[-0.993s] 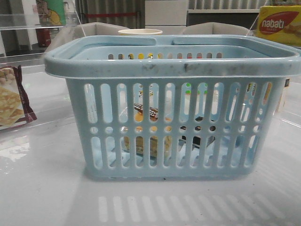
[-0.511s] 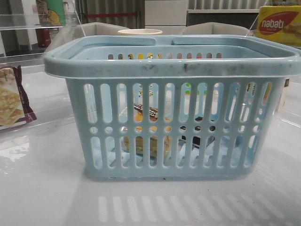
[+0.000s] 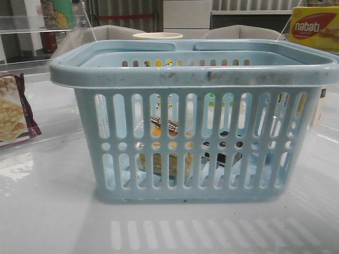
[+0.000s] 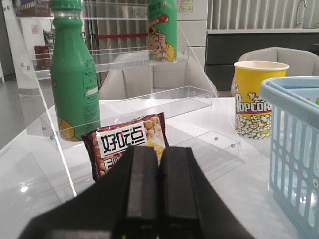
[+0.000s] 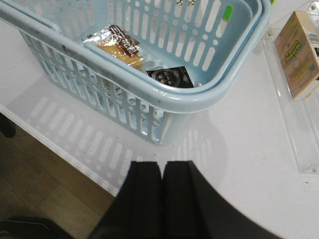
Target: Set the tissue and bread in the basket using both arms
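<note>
Bread [image 5: 119, 47] and tissue [image 5: 170, 77] lie inside the basket [image 5: 164, 97]; both jaws clenched, empty, outside its rim.

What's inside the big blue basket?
Inside the light-blue slotted plastic basket lie a clear crinkly bag of golden-brown bread and a small black tissue packet. The near wall hides part of its floor.

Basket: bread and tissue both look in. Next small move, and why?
Probably none beyond parking both arms. In the right wrist view the bread and the tissue lie on the floor of the basket. The right end effector and left end effector are shut, empty and outside the basket.
</note>
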